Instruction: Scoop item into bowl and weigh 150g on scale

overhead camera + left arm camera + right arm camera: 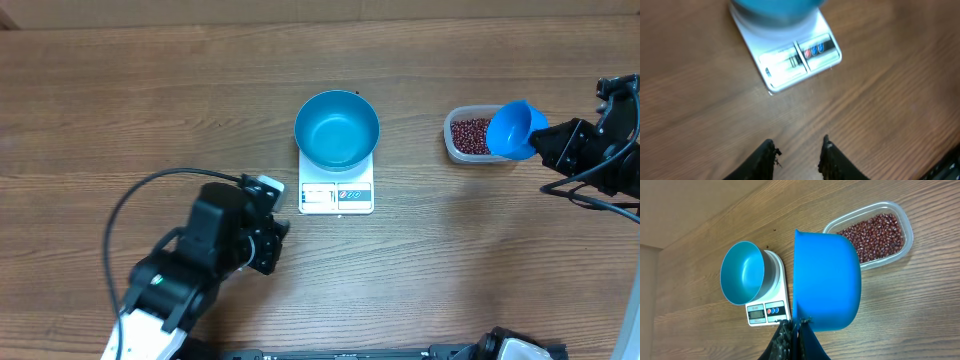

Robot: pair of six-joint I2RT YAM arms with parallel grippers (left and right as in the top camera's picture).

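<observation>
The blue bowl (337, 130) sits empty on the white scale (336, 197) at mid-table. Dark red-brown beans (468, 135) fill a clear tub (452, 150) to its right. My right gripper (541, 141) is shut on the handle of a blue scoop (514, 129), which hangs tilted over the tub's right end. In the right wrist view the scoop (827, 280) is at my right gripper (796, 325), between the bowl (742, 272), the scale (767, 312) and the beans (872, 235). My left gripper (797, 150) stands open over bare wood, just short of the scale (800, 57) and bowl (775, 10).
The left arm with its black cable (140, 200) fills the front left of the wooden table. The right arm's body (610, 150) stands at the right edge. The tub's rim (907, 225) lies close to the scoop.
</observation>
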